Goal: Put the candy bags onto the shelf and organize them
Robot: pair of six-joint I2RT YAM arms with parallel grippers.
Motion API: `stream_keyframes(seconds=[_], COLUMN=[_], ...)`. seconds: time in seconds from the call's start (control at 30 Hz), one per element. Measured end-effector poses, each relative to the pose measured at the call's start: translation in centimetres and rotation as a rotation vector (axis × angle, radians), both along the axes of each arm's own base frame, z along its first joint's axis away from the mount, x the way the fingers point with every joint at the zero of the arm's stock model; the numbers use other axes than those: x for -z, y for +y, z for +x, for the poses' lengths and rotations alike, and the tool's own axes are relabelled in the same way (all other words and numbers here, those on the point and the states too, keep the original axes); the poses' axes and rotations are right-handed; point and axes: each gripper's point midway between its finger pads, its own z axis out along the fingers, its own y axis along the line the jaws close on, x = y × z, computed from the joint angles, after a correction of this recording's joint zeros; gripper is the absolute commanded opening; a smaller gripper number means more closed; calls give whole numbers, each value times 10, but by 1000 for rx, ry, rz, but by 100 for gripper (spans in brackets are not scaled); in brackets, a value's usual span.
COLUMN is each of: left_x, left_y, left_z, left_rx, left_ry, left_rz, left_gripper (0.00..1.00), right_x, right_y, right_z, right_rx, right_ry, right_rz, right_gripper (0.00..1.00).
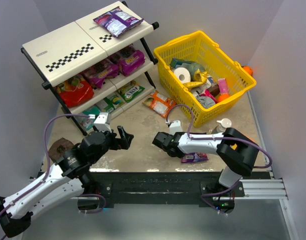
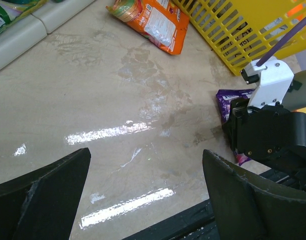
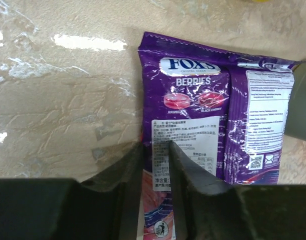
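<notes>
- The R arm has the job now. The right gripper is down on the purple shiny plastic candy bag w/ red berry pics on it.
- That bag lies flat on the beige stone-look table, near the front edge, just in front of the yellow plastic mesh basket.
- The R jaws are almost together, w/ only a thin slit left. The purple bag shows thru the slit & runs under the right finger only. It is not clear if they pinch it or one just sits on top.
- The left gripper hangs well above bare table, jaws wide apart, nothing in it. It faces the R one.
- The big slanted three-level shelf, cream w/ black & white check strips, stands at the back left, well apart from this bag.
- The shelf holds bags on every level. One purple bag is on top.
- An orange plastic candy bag lies on the table between shelf & basket.
- Step in hand: prob. the pick-up of the purple bag.
- Next move: it needs a firm pinch on one edge, as the bag looks flat & slippery. Then lift it & take it left to a free spot. The top-left panel looks bare.
- The shelf looks far for the R arm, so a pass to the L arm may help.
</notes>
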Motion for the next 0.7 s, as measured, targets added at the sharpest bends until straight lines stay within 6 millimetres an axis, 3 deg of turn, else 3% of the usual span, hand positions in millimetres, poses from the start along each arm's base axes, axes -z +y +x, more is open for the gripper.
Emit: stream_keyframes(seconds=[0.07, 0.3, 0.47, 0.5, 0.53, 0.57, 0.63, 0.7], left_x=[0, -1, -1, -1, -1, -1, -1, -1], left_y=[0, 4, 7, 8, 8, 9, 10, 10], left_z=[0, 0, 0, -1, -1, -2, -2, -3], left_rx=[-2, -11, -22, -23, -24, -25, -25, -26], left_ry=[-1, -6, -8, -9, -9, -9, -8, -8], left_rz=[0, 1, 5, 6, 7, 7, 8, 8], left_gripper=[99, 99, 100, 100, 99, 100, 100, 99], right_x=[1, 2, -2, -3, -6, -8, -11, -11], right_y=[2, 15, 46, 49, 52, 55, 55, 47], right_z=[1, 0, -4, -5, -5, -4, -2, -4], right_rx=[-5, -36, -124, -131, -132, -127, -106, -81], right_ry=[-2, 12, 31, 30, 24, 18, 5, 0], right_rz=[2, 46, 147, 158, 165, 175, 184, 157], right_gripper=[0, 0, 0, 10, 32, 46, 60, 63])
